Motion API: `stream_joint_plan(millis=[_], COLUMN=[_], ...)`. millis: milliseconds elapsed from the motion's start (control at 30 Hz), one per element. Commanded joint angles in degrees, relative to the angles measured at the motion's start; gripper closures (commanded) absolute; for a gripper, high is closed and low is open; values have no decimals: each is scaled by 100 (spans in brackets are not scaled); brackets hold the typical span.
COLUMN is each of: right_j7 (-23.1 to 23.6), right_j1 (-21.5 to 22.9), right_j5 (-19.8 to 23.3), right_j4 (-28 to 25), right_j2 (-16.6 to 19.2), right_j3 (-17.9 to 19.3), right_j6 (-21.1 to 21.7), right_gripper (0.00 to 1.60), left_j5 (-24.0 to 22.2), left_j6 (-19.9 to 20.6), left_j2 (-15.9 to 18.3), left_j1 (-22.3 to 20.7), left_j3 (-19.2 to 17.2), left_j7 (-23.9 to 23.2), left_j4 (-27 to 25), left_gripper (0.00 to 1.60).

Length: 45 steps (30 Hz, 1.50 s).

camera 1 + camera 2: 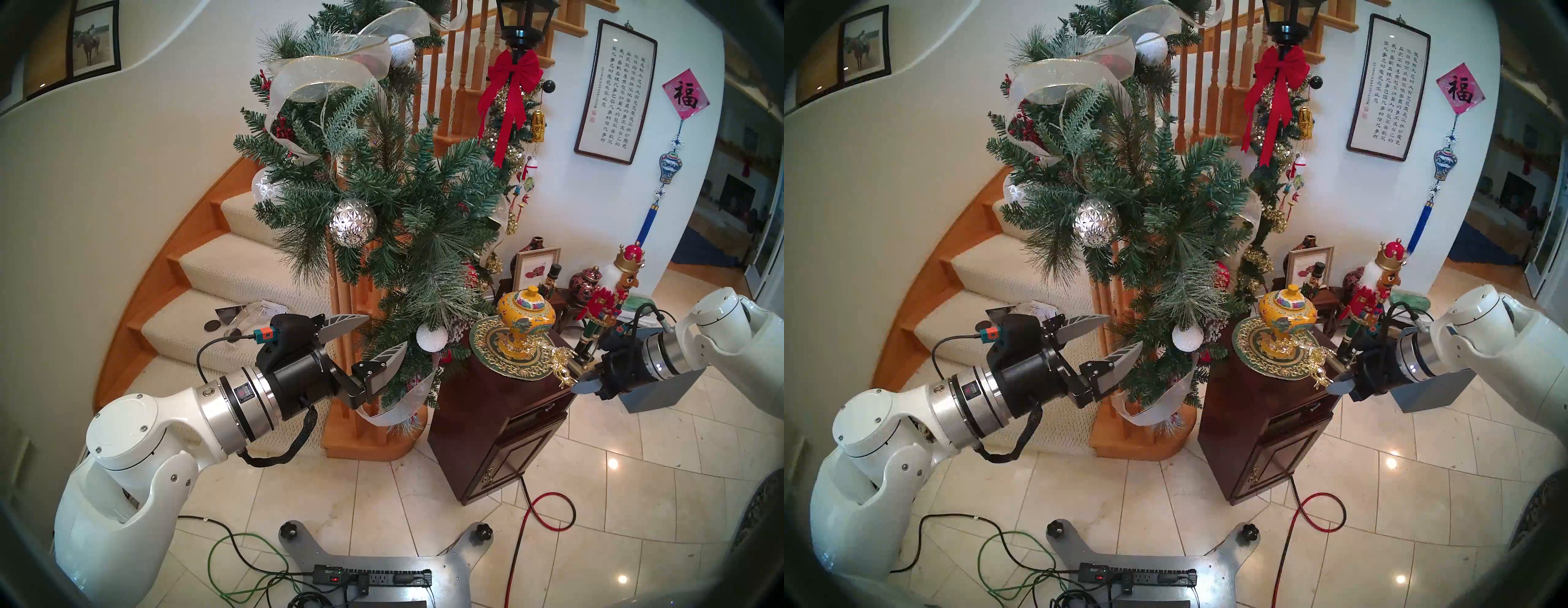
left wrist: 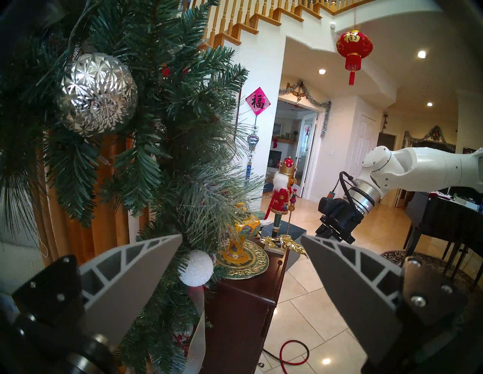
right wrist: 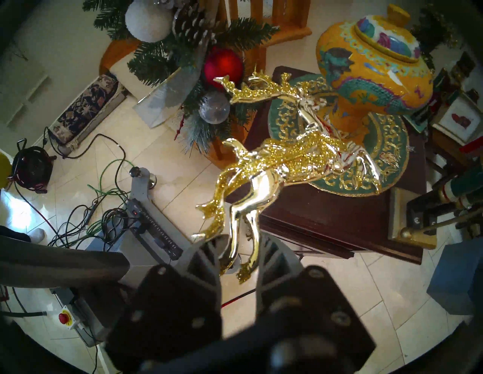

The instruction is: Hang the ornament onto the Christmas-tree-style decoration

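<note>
At right of the head view, the right gripper (image 3: 241, 250) clenches the gold reindeer (image 3: 282, 159) over the cabinet (image 1: 500, 424). The left gripper (image 1: 377, 339), jaws released, sits center-left beside the garland (image 1: 382, 204).

My two head views look down from above onto the garland (image 1: 382, 204) and the cabinet (image 1: 500, 429). My left wrist view faces level, close to the garland. My right wrist view looks steeply down on the same cabinet.
</note>
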Motion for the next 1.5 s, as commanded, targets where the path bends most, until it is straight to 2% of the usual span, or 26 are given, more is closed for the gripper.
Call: stream_joint_plan(millis=[0, 267, 433, 567, 700, 933, 1133, 1467], right_j7=[251, 482, 733, 965, 1293, 1622, 1804, 1938], right_j1=[-422, -775, -952, -1130, -1349, -1566, -1603, -1481], right_j5=[-175, -293, -498, -737, -1039, -1399, -1470, -1385], right_j4=[62, 106, 134, 109, 14, -187, -305, -411], right_j2=[104, 115, -53, -273, -622, -995, -1194, -1304], right_j3=[642, 1182, 1629, 2041, 2614, 3252, 3575, 3777], right_j6=[-1, -24, 26, 64, 135, 213, 239, 273], right_gripper=[160, 160, 160, 160, 160, 160, 160, 160], left_j5=[-1, -1, -1, -1, -1, -1, -1, -1], left_j6=[-5, -5, -5, -5, -5, -5, -5, -5], left_j2=[0, 0, 0, 0, 0, 0, 0, 0], left_j1=[-4, -4, -4, -4, -4, -4, -4, -4], left_j3=[-8, -8, -8, -8, -8, -8, -9, -9], left_j7=[-1, -1, -1, -1, -1, -1, -1, -1], left_j4=[-33, -33, -33, -33, -33, -33, -34, -33], left_gripper=[0, 0, 0, 0, 0, 0, 0, 0])
